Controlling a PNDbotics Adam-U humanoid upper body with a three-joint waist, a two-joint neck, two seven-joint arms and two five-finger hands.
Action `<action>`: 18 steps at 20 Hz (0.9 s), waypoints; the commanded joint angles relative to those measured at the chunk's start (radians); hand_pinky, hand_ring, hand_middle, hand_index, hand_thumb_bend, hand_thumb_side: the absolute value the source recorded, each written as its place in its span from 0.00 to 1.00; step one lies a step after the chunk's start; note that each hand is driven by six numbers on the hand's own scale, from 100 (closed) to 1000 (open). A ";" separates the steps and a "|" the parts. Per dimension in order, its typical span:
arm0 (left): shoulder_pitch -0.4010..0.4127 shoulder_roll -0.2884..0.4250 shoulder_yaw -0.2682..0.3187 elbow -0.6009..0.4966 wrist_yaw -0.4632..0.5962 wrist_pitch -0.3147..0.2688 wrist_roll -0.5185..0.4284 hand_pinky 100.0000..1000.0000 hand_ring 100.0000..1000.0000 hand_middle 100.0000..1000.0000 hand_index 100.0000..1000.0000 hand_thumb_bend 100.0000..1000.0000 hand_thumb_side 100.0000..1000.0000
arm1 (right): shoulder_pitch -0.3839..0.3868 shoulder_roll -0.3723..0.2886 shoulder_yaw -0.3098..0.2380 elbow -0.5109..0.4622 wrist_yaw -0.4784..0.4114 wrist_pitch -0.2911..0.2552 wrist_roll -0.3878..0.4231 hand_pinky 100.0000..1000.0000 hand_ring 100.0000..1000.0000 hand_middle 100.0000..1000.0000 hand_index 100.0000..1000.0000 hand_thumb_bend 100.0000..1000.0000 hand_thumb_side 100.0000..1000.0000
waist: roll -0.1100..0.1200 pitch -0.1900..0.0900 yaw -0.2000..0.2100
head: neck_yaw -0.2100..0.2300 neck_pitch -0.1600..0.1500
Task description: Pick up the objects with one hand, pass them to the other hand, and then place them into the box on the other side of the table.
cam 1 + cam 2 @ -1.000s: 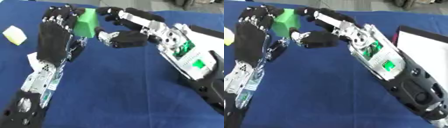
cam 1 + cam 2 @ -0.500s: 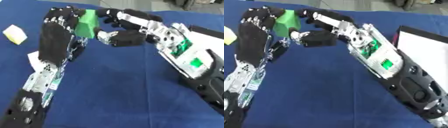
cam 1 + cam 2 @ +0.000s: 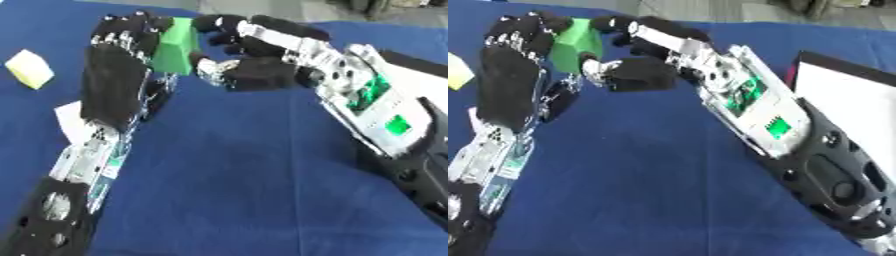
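A green block [image 3: 175, 47] is held up over the blue table between both hands. My left hand [image 3: 114, 80] stands upright with its back to the camera, and its fingertips curl against the block's left side. From the right, my right hand [image 3: 258, 75] closes on the same block, its fingers over the top and its thumb under the lower right edge. The face of the block behind the left hand is hidden. A pale yellow block [image 3: 29, 68] lies on the cloth at the far left.
A white box [image 3: 850, 105] with a dark rim sits at the right edge of the table, partly behind my right forearm. A white sheet [image 3: 74, 120] lies under my left forearm. Blue cloth [image 3: 236, 190] covers the table.
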 commanded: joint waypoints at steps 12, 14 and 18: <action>-0.006 -0.001 -0.002 -0.019 0.026 0.003 0.066 0.53 0.38 0.42 0.57 0.00 0.00 | -0.010 -0.009 -0.030 0.020 -0.031 -0.027 0.009 1.00 1.00 1.00 1.00 0.00 0.29 | 0.007 -0.021 -0.002 | -0.003 -0.004; -0.006 -0.002 -0.004 -0.021 0.026 -0.001 0.077 0.53 0.38 0.42 0.57 0.00 0.00 | -0.011 -0.009 -0.029 0.027 -0.042 -0.026 0.026 1.00 1.00 1.00 1.00 0.00 0.31 | 0.007 -0.020 -0.001 | -0.003 -0.003; -0.007 -0.003 -0.007 -0.021 0.025 -0.008 0.097 0.53 0.38 0.42 0.57 0.00 0.00 | -0.013 -0.012 -0.034 0.036 -0.055 -0.030 0.039 1.00 1.00 1.00 1.00 0.00 0.33 | 0.007 -0.018 0.000 | -0.004 -0.002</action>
